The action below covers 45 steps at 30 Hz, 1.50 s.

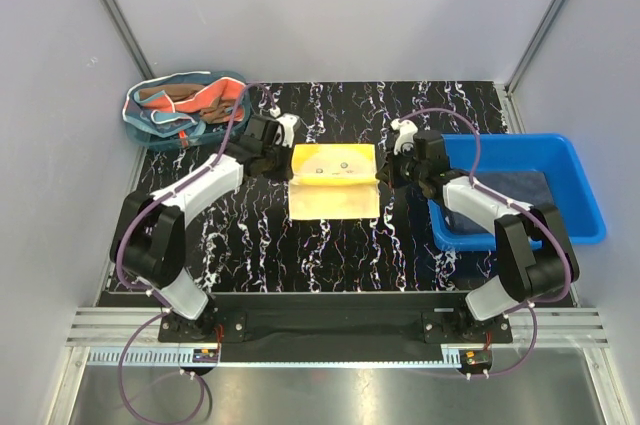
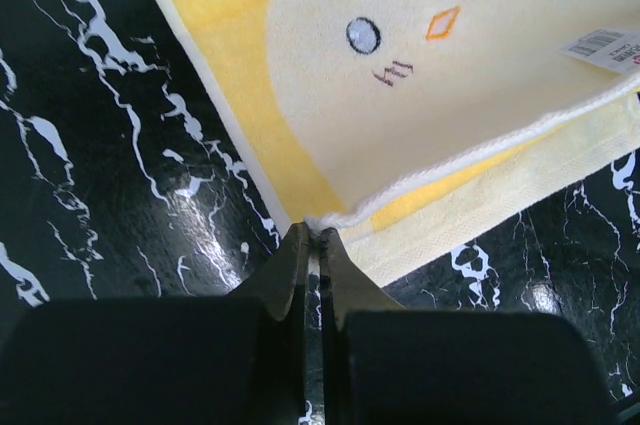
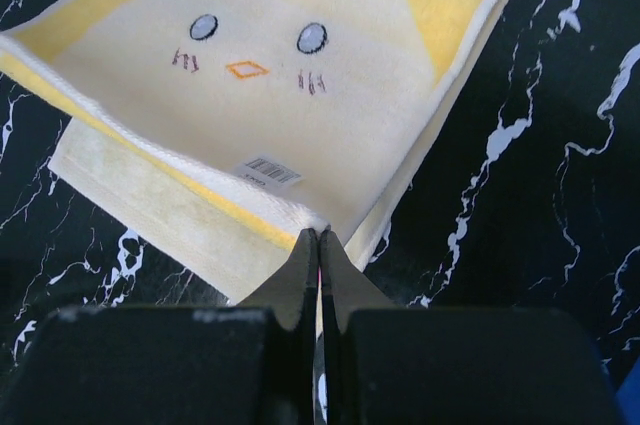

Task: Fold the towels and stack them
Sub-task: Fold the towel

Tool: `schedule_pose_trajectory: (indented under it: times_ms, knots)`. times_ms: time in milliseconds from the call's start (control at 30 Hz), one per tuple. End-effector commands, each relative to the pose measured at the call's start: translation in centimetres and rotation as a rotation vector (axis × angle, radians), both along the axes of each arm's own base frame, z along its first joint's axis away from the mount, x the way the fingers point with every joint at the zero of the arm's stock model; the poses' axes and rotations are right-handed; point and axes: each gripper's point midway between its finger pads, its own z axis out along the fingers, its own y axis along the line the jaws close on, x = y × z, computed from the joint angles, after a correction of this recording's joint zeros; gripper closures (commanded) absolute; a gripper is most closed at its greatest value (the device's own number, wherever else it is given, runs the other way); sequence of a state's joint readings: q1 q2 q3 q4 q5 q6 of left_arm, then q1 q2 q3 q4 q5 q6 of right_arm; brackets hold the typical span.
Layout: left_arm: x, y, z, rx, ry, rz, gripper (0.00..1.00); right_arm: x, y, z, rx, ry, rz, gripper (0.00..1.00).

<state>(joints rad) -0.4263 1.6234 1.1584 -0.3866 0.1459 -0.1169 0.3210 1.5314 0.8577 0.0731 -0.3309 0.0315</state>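
Pinching the soft yellow towel (image 1: 333, 195), left claw (image 2: 312, 235) and right claw (image 3: 319, 235) clamp its folded corners; mesh basket (image 1: 150, 135) beyond left, rigid bin (image 1: 500, 157) beside right.

- Right gripper (image 3: 318, 237): fingers pressed together, pinching the near corner of the towel's top layer.
- Towel (image 3: 280, 75): yellow, folded over, face print up with two grey-blue eyes, an orange diamond beak and small dash marks beside it.
- Paler lower layer sticks out past the folded edge on the near-left side.
- Barcode label (image 3: 272, 172) lies on the top layer, just beyond the fingertips.
- Table (image 3: 540, 145): black with white veining, towel's lower layer flat on it, top layer's near edge held up.
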Motion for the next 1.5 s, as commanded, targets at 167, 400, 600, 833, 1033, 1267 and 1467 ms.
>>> schedule_pose_trajectory:
  times_ms: [167, 400, 600, 833, 1033, 1267, 1467]
  knots:
    - [-1.4, -0.5, -1.8, 0.074, 0.003, 0.021, 0.99, -1.9, -0.4, -2.2, 0.008, 0.145, -0.071, 1.00]
    - [-4.3, -1.4, -3.9, 0.137, 0.045, -0.004, 0.89, -4.2, -0.9, -3.1, 0.020, 0.281, -0.135, 0.88]
    - [-6.4, -1.6, -3.7, 0.193, 0.021, 0.036, 0.62, -5.9, -2.2, -2.9, -0.044, 0.377, -0.205, 0.61]
    - [-6.3, -1.7, -1.4, 0.075, -0.005, 0.178, 0.48, -6.2, -1.3, -2.9, 0.003, 0.433, -0.277, 0.55]
    - [-6.3, -1.9, -5.0, 0.081, 0.109, 0.256, 0.54, -5.8, -1.3, -5.7, -0.048, 0.522, -0.388, 0.61]
    - [-7.0, -2.5, -7.3, 0.056, 0.206, 0.268, 0.64, -6.3, -0.3, -7.6, -0.078, 0.573, -0.457, 0.64]
    - [-6.8, -1.4, -9.0, 0.129, 0.233, 0.299, 0.81, -6.6, -0.3, -8.4, -0.120, 0.586, -0.481, 0.72]
